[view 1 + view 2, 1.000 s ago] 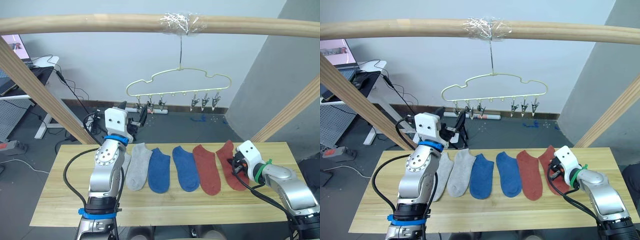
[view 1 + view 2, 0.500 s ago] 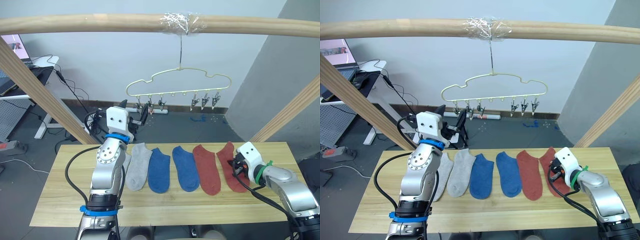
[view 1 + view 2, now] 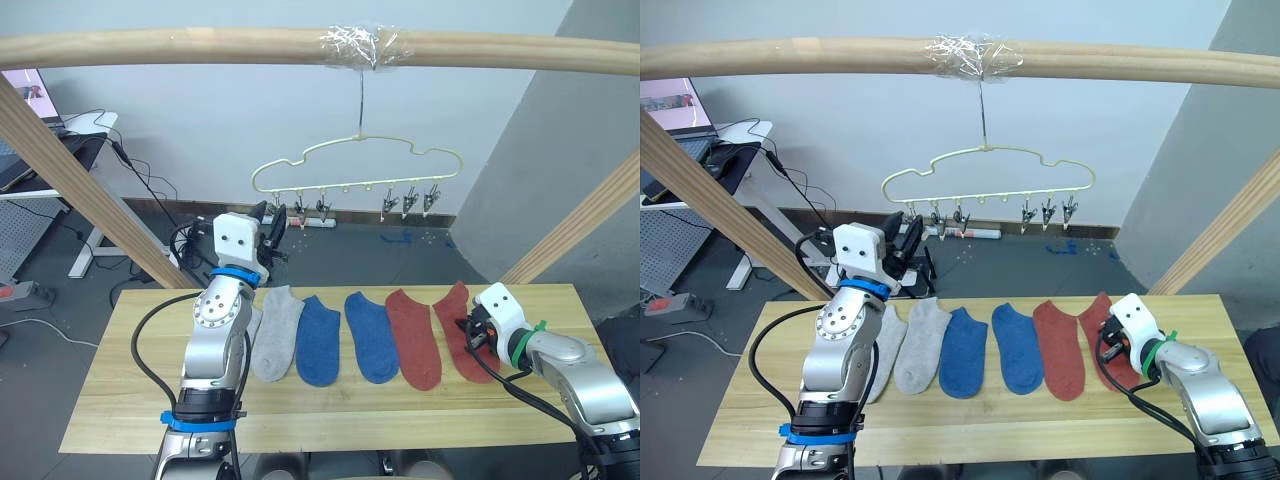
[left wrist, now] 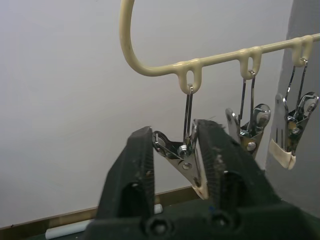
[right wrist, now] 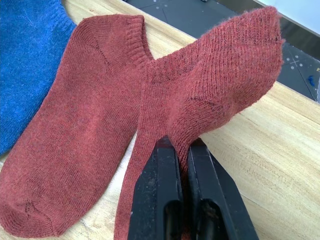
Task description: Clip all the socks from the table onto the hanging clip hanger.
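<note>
Several socks lie in a row on the table [image 3: 110, 400]: a light grey one [image 3: 275, 330], two blue [image 3: 320, 340] [image 3: 370, 335] and two rust red [image 3: 412, 335] [image 3: 458, 315]. Another grey sock [image 3: 886, 335] is partly hidden behind my left arm. The pale yellow clip hanger [image 3: 345, 187] hangs from the top beam. My left gripper [image 4: 175, 137] is raised to the hanger's leftmost metal clip [image 4: 186, 160], its fingers pressed on the clip from both sides. My right gripper [image 5: 177, 147] rests low on the table, shut on the edge of the rightmost rust red sock [image 5: 220, 80].
A round wooden beam [image 3: 200, 45] crosses overhead, with slanted beams at the left [image 3: 80, 170] and right [image 3: 590, 215]. More clips [image 3: 408, 205] hang along the hanger's bar. A desk with cables [image 3: 70, 135] stands behind on the left.
My left gripper's fingers, wide open beside the leftmost clip before, have closed onto it. The right arm and the socks have not moved.
</note>
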Tool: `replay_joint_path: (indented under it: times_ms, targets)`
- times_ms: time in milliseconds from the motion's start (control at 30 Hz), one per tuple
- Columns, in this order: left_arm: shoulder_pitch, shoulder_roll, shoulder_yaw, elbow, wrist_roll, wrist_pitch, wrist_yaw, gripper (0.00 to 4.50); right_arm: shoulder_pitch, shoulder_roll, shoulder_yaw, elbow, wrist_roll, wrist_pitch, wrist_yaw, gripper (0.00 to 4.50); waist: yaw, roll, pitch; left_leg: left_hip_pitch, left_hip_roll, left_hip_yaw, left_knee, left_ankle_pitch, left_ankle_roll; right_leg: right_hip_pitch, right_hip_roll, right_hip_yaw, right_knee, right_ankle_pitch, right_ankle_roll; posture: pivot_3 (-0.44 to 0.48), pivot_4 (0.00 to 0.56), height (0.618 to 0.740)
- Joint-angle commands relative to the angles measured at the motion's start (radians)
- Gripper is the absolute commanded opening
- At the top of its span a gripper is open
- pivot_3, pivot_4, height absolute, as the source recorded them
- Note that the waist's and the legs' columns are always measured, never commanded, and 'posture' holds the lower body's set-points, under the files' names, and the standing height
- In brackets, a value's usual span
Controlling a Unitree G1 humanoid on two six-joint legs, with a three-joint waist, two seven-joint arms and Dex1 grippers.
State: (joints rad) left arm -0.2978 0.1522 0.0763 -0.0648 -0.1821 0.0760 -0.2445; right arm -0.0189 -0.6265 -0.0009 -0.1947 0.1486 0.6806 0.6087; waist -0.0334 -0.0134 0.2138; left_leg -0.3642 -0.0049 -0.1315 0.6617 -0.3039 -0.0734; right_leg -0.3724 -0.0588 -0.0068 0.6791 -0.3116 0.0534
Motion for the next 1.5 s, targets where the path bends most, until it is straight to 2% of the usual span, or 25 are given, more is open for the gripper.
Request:
replay_joint_path:
  times_ms: [33, 233, 433, 533, 633, 767, 900, 1133, 1300, 1500]
  targets:
    - [-0.016, -0.004, 0.0, -0.025, -0.007, -0.027, -0.003, 0.56, 0.002, -0.002, -0.023, -0.042, 0.014, 0.0, -0.004, 0.0, 0.0, 0.0, 0.0, 0.0, 0.0, 0.0, 0.0, 0.0, 0.0, 0.0, 0.0, 0.0, 0.0, 0.0, 0.0, -0.082, 0.207, 0.74]
    - [-0.015, 0.002, 0.003, -0.029, 0.0, -0.03, -0.003, 0.01, 0.0, -0.002, -0.022, -0.04, 0.013, 0.001, -0.003, 0.0, 0.0, 0.0, 0.0, 0.0, 0.0, 0.0, 0.0, 0.0, 0.0, 0.0, 0.0, 0.0, 0.0, 0.0, 0.0, -0.08, 0.207, 0.74]
    - [-0.008, 0.028, -0.002, -0.054, 0.001, 0.016, -0.016, 0.01, -0.004, -0.027, -0.01, -0.04, -0.003, -0.032, 0.017, 0.0, -0.001, 0.0, 0.0, 0.0, 0.0, 0.0, 0.0, 0.0, 0.0, 0.0, 0.0, 0.0, 0.0, 0.0, 0.0, -0.076, 0.209, 0.74]
    - [0.004, 0.043, 0.004, -0.102, -0.043, 0.089, -0.039, 0.01, -0.011, -0.072, 0.012, -0.071, -0.013, -0.078, 0.066, 0.0, -0.002, 0.0, 0.001, 0.0, 0.0, 0.0, 0.0, 0.0, 0.0, 0.0, 0.0, 0.0, 0.0, 0.0, 0.0, -0.076, 0.209, 0.74]
    - [0.023, 0.073, 0.021, -0.168, -0.112, 0.187, -0.074, 0.01, -0.049, -0.085, 0.038, -0.166, 0.049, -0.038, 0.13, 0.0, -0.008, 0.001, 0.002, 0.0, 0.0, 0.0, -0.001, 0.0, 0.0, 0.0, 0.0, 0.0, 0.0, 0.0, 0.0, -0.063, 0.215, 0.74]
    - [0.02, 0.103, 0.089, -0.249, -0.251, 0.362, -0.068, 0.01, -0.165, 0.016, 0.09, -0.305, 0.151, 0.111, 0.111, 0.0, -0.024, 0.001, 0.007, 0.0, 0.002, -0.001, -0.001, 0.0, 0.0, 0.0, 0.002, 0.0, 0.001, 0.0, 0.0, -0.063, 0.215, 0.74]
    - [-0.006, 0.133, 0.154, -0.281, -0.352, 0.484, -0.049, 0.01, -0.246, 0.134, 0.17, -0.35, 0.2, 0.206, 0.062, 0.0, -0.02, 0.0, 0.008, 0.0, 0.002, -0.003, -0.001, 0.0, 0.0, 0.0, 0.002, -0.001, 0.0, 0.0, 0.0, -0.044, 0.218, 0.74]
    - [-0.058, 0.122, 0.275, -0.288, -0.614, 0.679, 0.015, 0.01, -0.399, 0.34, 0.322, -0.17, 0.159, 0.167, -0.005, 0.0, -0.018, 0.0, 0.009, -0.001, 0.001, -0.003, -0.001, 0.0, 0.0, -0.001, 0.002, -0.001, 0.0, 0.0, 0.0, -0.038, 0.217, 0.74]
    - [-0.078, 0.123, 0.295, -0.283, -0.678, 0.707, 0.054, 0.01, -0.492, 0.435, 0.322, -0.052, 0.158, 0.13, -0.015, 0.0, -0.018, 0.0, 0.009, -0.001, 0.001, -0.003, -0.001, 0.002, -0.004, -0.002, 0.002, -0.001, 0.0, 0.0, 0.0, -0.033, 0.215, 0.74]
    - [-0.083, 0.119, 0.281, -0.295, -0.713, 0.712, 0.07, 0.01, -0.548, 0.487, 0.327, 0.04, 0.158, 0.092, 0.0, 0.0, -0.018, 0.0, 0.009, -0.001, 0.001, -0.003, -0.001, 0.002, -0.005, -0.003, 0.002, 0.0, 0.0, 0.0, 0.0, -0.029, 0.213, 0.74]
